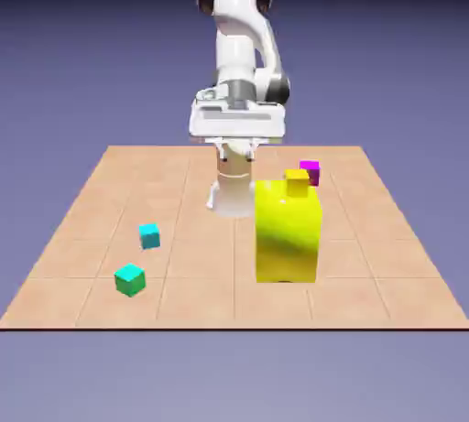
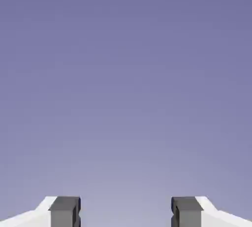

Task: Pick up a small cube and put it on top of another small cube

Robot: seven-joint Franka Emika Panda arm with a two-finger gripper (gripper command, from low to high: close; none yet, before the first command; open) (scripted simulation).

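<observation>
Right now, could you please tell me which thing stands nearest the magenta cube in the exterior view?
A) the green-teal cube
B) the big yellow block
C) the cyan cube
B: the big yellow block stands right by the magenta cube, on the exterior view's right.

The white arm [image 1: 235, 40] stands bent at the upper middle of the exterior view, its dark-capped joints near the top. The gripper [image 1: 237, 149] hangs just below, near the middle. In the hand view, its grey fingertips [image 2: 64, 211] sit open and wide apart, bottom left and bottom right.
</observation>
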